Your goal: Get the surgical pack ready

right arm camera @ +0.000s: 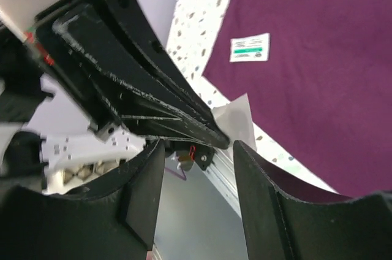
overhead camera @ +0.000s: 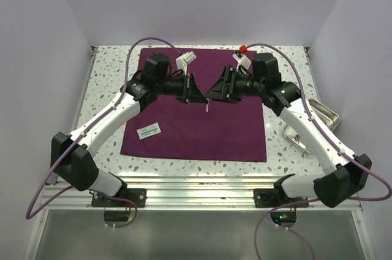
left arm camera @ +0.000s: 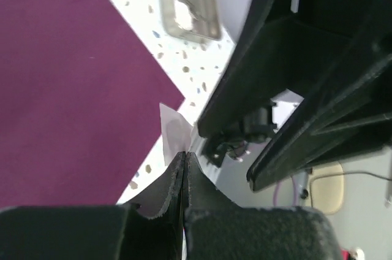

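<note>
The surgical pack, a dark maroon drape (overhead camera: pixel 196 128), lies flat on the speckled table; it also shows in the left wrist view (left arm camera: pixel 67 76) and the right wrist view (right arm camera: pixel 318 57). My left gripper (overhead camera: pixel 201 100) is held above its middle, shut on a thin white sheet (left arm camera: pixel 172 130) that hangs down between the two grippers (overhead camera: pixel 208 108). My right gripper (overhead camera: pixel 214 92) faces it tip to tip and is open (right arm camera: pixel 199 146). The left gripper's fingers (right arm camera: pixel 153 88) and the white sheet (right arm camera: pixel 237 119) sit just in front of the right gripper's jaws, apart from them.
A small white packet with green print (overhead camera: pixel 149 131) lies on the drape's near left part (right arm camera: pixel 249 48). A shiny steel tray (overhead camera: pixel 324 116) stands on the table right of the drape (left arm camera: pixel 187 2). White walls enclose the table on three sides.
</note>
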Robot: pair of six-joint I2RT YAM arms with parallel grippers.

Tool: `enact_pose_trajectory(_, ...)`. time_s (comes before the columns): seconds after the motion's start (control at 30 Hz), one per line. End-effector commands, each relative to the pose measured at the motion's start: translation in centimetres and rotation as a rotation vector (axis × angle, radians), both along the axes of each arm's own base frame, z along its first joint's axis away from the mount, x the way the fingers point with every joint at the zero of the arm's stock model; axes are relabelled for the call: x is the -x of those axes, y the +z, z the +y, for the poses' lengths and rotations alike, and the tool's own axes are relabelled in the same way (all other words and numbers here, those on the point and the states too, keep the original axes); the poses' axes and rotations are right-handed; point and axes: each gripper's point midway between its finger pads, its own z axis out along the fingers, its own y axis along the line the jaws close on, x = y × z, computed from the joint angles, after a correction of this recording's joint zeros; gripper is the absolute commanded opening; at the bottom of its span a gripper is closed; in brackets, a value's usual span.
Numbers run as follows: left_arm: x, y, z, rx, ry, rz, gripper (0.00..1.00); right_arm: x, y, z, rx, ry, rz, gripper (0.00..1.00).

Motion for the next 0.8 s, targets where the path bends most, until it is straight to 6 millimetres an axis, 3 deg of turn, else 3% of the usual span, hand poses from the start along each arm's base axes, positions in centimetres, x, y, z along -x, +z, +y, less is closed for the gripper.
enact_pose_trajectory(0.0, -1.2, -1.8, 0.7, -0.225, 0.099, -0.097, 0.00, -1.1, -2.8, -2.2, 0.201, -0.241, 0.157, 0.52)
enact_pose_trajectory(0.07, -1.9, -2.4, 0.9, -0.289, 0.139, -0.125, 0.00, -2.3, -3.0, -2.0, 0.248, -0.291, 0.192, 0.50)
enact_pose_trajectory(0.1, -1.5, -2.5, 0.5, -0.317, 0.129, -0.147, 0.00, -1.8, -3.7, -1.9, 0.294, -0.292, 0.226, 0.50)
enact_pose_trajectory(0.17, -2.1, -2.5, 0.7, -0.366, 0.168, -0.192, 0.00, -3.0, -3.3, -1.8, 0.344, -0.345, 0.205, 0.48)
enact_pose_trajectory(0.77, -2.1, -3.0, 0.6, -0.436, 0.162, -0.250, 0.00, -3.2, -4.5, -0.6, 0.407, -0.361, 0.252, 0.41)
